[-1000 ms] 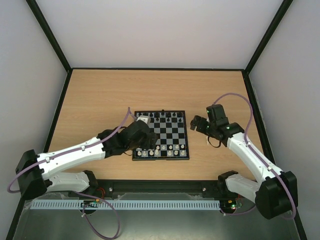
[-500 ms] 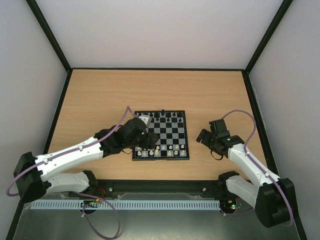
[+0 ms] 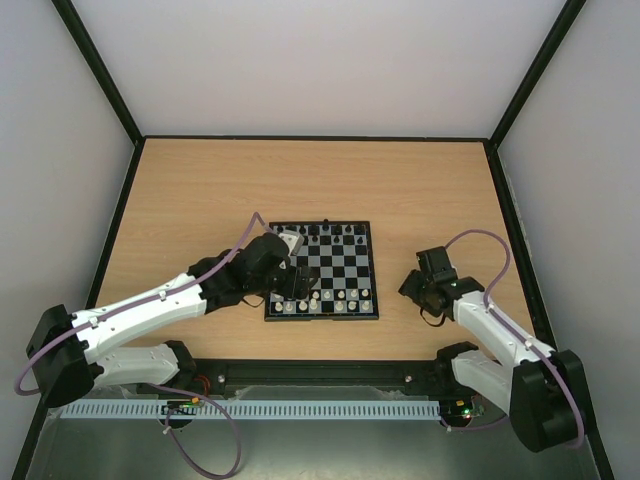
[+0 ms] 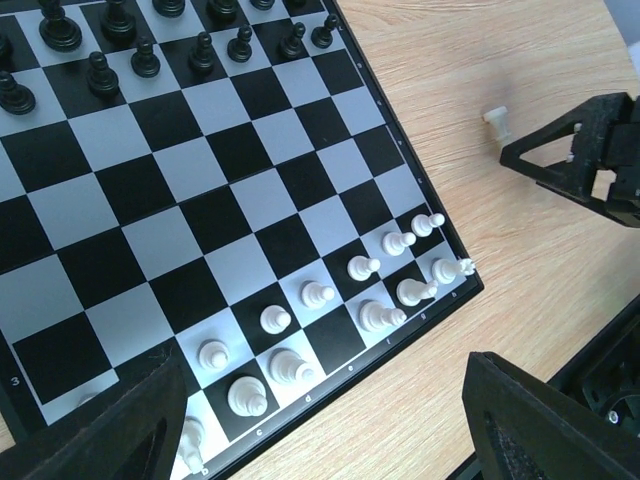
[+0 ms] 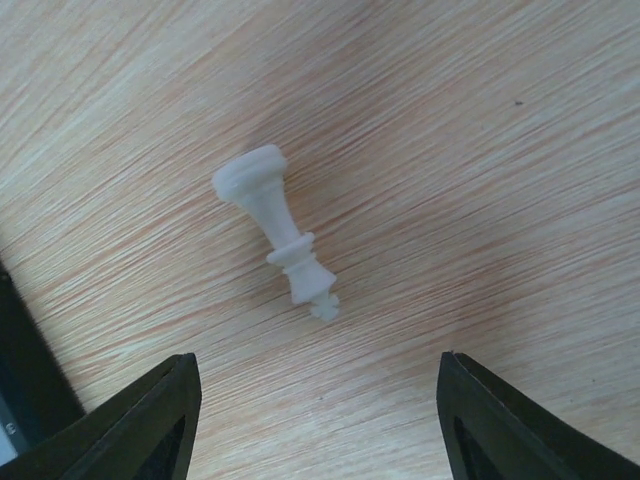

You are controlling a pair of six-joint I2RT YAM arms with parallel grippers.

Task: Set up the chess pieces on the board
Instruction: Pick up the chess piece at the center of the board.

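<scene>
Since a second ago my right gripper has pulled back from the board's far right side toward its near right corner, and my left gripper has edged rightward over the near rows. My right gripper gapes wide, grasping nothing; a white piece lies on its side on the desk between the fingers, untouched, right of the board. My left gripper is spread too, empty, above the white pieces; the black pieces fill the far rows. Bare desk lies right of the board, but for the one white piece.
</scene>
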